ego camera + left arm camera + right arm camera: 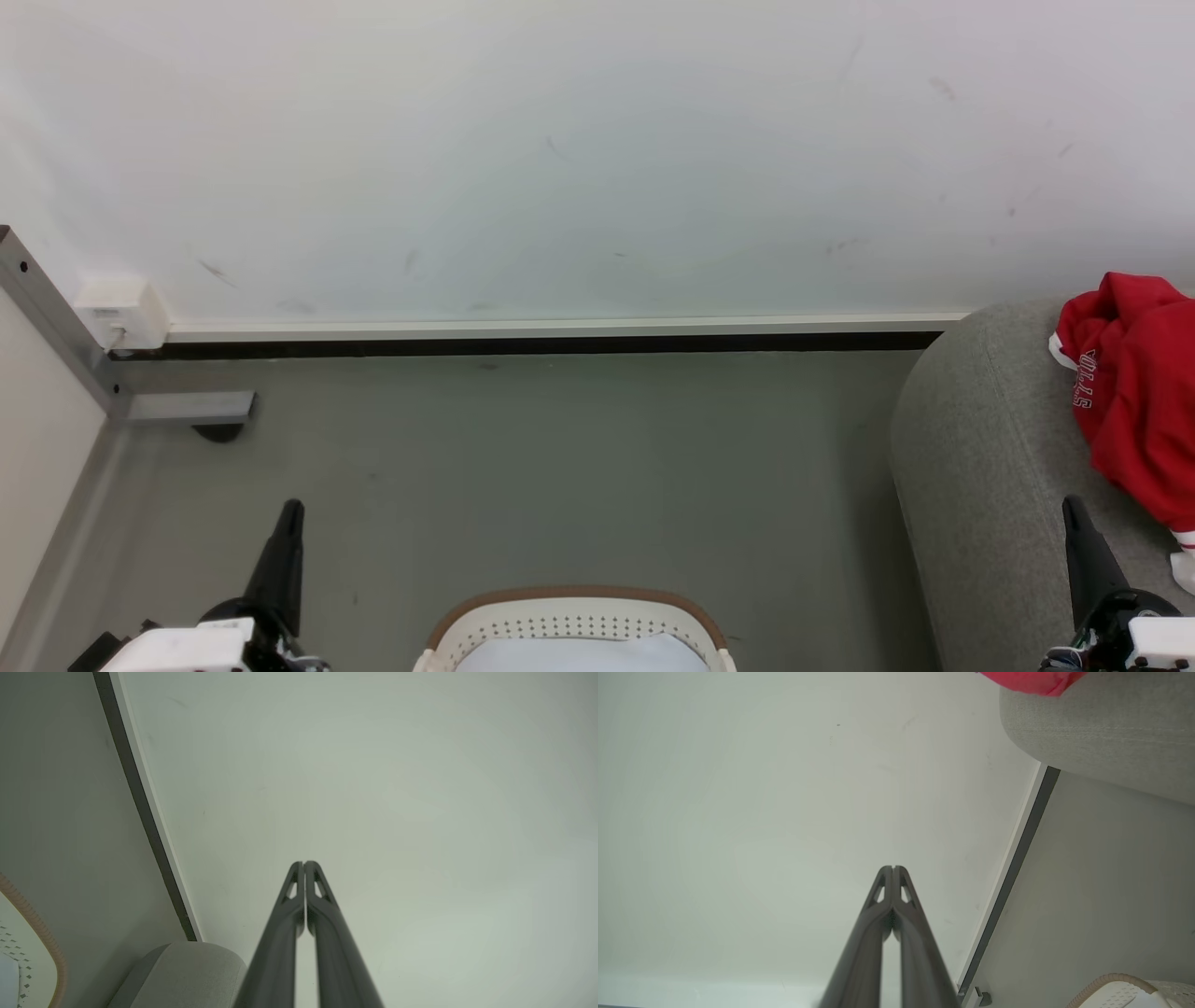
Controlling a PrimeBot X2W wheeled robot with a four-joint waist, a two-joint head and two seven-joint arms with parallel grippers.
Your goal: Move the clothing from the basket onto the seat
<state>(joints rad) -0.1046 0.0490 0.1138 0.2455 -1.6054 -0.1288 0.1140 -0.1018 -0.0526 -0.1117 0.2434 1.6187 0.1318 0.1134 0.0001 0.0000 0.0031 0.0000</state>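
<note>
Clothing [1134, 401] at 3 o'clock on seat [980, 485]: likely soft, light, floppy (pinch a bunched fold). Left tool [303, 864] and right tool [893, 868] both pressed together, empty.

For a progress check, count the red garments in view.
1: a red bundle on the seat, at the head view's right edge. It may hold several; most of the basket is out of frame.

- Pale wall [597, 140], lightly scuffed, evenly lit.
- White skirting [560, 329] over a dark gap.
- Grey floor [560, 467].
- Grey metal frame [56, 315] at left, with a white box [121, 311] beside it.
</note>
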